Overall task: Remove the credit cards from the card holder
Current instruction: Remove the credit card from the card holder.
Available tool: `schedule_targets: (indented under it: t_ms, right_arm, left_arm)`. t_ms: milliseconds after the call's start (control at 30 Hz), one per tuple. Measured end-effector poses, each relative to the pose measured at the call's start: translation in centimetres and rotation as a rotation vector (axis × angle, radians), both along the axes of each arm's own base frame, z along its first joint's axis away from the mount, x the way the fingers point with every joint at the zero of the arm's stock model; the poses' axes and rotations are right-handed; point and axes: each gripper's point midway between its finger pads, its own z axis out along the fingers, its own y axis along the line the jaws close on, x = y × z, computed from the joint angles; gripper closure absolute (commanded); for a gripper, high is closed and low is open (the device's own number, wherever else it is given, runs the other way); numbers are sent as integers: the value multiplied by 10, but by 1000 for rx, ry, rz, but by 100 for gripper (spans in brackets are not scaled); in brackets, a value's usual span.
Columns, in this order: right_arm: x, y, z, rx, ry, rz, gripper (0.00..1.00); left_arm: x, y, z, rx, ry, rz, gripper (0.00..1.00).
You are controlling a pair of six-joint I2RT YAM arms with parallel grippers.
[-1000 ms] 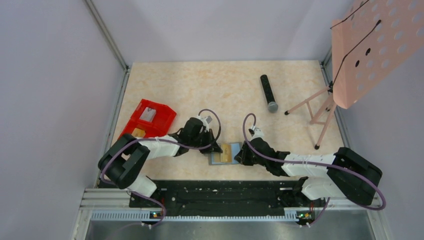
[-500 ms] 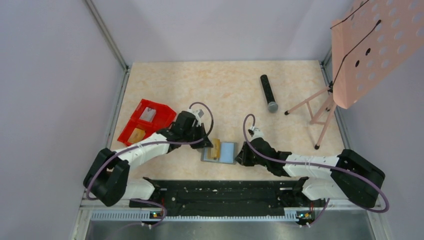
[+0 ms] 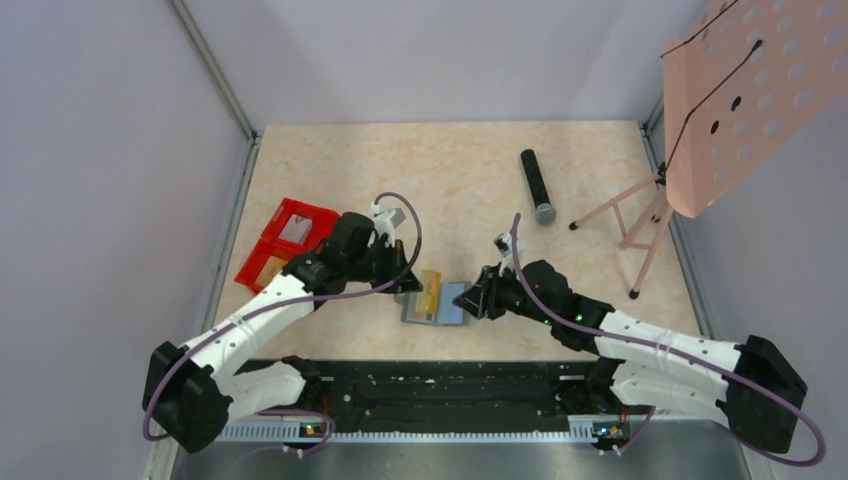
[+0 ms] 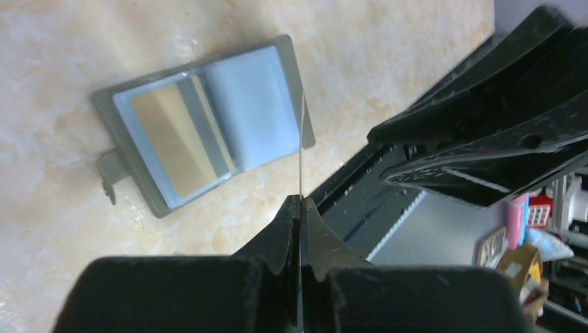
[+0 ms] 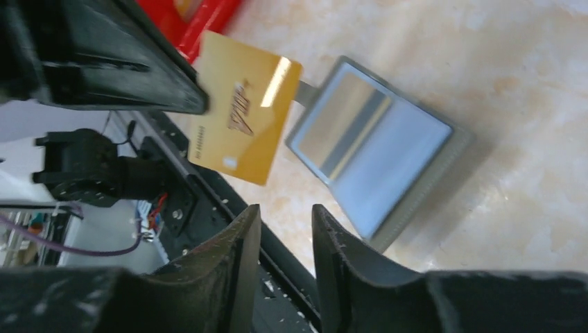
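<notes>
The card holder [image 3: 445, 305] lies open on the table, dark grey outside with pale blue-grey panels. It also shows in the left wrist view [image 4: 249, 104] and the right wrist view [image 5: 388, 156]. One panel holds a tan card [image 4: 170, 142] behind its clear pocket. My left gripper [image 3: 412, 285] is shut on a gold credit card [image 3: 430, 291] and holds it above the holder's left edge, clear of it. The card is edge-on in the left wrist view [image 4: 301, 152] and face-on in the right wrist view [image 5: 243, 118]. My right gripper [image 3: 478, 298] is open and empty, above the holder's right edge.
A red two-compartment bin [image 3: 262, 258] with small items stands at the left. A black microphone [image 3: 537, 186] lies at the back. A pink music stand [image 3: 745, 90] on thin legs is at the right. The black base rail [image 3: 440, 385] runs along the near edge.
My left gripper has drawn the gold card out of the holder and lifted it to the left. My right gripper has risen off the holder's right edge. The holder has shifted slightly left.
</notes>
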Motion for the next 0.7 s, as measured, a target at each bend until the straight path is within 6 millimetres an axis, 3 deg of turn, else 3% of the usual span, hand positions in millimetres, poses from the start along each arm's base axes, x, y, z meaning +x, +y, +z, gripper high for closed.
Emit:
schedule_targets:
  t_ms: [100, 200, 333, 433, 700]
  right_arm:
    - [-3, 3, 25, 44, -66, 44, 46]
    - [-6, 4, 38, 61, -109, 78, 31]
    - [-8, 1, 38, 46, -125, 120, 27]
    - [-6, 3, 37, 27, -125, 151, 34]
    - [-14, 22, 42, 47, -119, 278, 66]
  left_arm:
    - [-13, -2, 4, -19, 12, -68, 100]
    - [-26, -3, 9, -41, 22, -130, 100]
    - [-40, -7, 21, -97, 19, -203, 100]
    - [-49, -11, 27, -136, 33, -254, 100]
    - [-58, -14, 33, -175, 48, -306, 100]
